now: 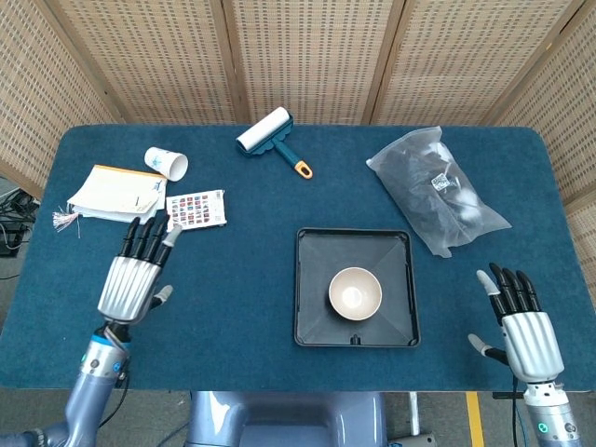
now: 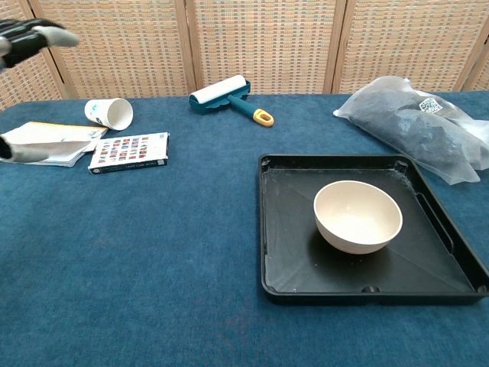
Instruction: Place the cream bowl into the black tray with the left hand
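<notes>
My left hand [image 1: 136, 276] hovers at lower left, fingers spread, holding nothing. My right hand [image 1: 520, 321], lower right, is likewise spread and empty. The cream bowl [image 1: 355, 293] sits upright, mouth up, inside the black tray [image 1: 316, 250], right of centre.

Table [image 1: 279, 200] under blue cloth. Directly on it: black tray [image 1: 312, 321] near front centre; lint roller [image 1: 270, 138] at the back; translucent plastic bag [image 1: 438, 191] back right; paper cup [image 1: 168, 163] on its side, booklet stack [image 1: 116, 194] and printed card [image 1: 196, 210] at left.
</notes>
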{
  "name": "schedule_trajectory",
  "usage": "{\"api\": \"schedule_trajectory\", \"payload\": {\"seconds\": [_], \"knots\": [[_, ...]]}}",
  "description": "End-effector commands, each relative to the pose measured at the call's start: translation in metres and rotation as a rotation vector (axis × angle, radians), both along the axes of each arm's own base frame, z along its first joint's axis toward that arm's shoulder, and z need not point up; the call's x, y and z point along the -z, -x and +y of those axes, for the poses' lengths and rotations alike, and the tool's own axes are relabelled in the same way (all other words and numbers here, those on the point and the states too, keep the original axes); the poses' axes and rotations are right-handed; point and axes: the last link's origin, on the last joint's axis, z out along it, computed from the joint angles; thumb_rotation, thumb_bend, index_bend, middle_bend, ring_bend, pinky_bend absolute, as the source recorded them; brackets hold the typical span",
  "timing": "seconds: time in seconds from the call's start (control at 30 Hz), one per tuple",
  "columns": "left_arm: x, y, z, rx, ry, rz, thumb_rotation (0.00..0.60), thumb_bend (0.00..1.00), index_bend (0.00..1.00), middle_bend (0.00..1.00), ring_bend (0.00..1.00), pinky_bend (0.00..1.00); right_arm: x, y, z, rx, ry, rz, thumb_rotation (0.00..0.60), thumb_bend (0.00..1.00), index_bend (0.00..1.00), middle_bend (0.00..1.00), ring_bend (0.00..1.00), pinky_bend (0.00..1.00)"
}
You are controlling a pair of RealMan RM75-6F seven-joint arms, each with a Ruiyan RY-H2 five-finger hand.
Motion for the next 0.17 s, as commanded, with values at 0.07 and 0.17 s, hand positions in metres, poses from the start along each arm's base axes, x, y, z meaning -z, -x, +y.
{"api": "schedule_trajectory", "payload": {"seconds": [0.07,0.17], "knots": [[-0.016,0.038,-0.036,-0.103,-0.026,-0.022,0.6,0.06,0.0,0.0,0.0,0.0,0.001,-0.001,0.001,0.0,-0.005,0.004,0.6,0.16,0.03,0.0,0.0,0.0],[-0.019,0.056,-0.055,-0.158,-0.035,-0.052,0.6,0.05,0.0,0.0,0.0,0.0,0.0,-0.003,0.001,-0.006,-0.005,0.0,0.6,0.16,0.03,0.0,0.0,0.0]]}}
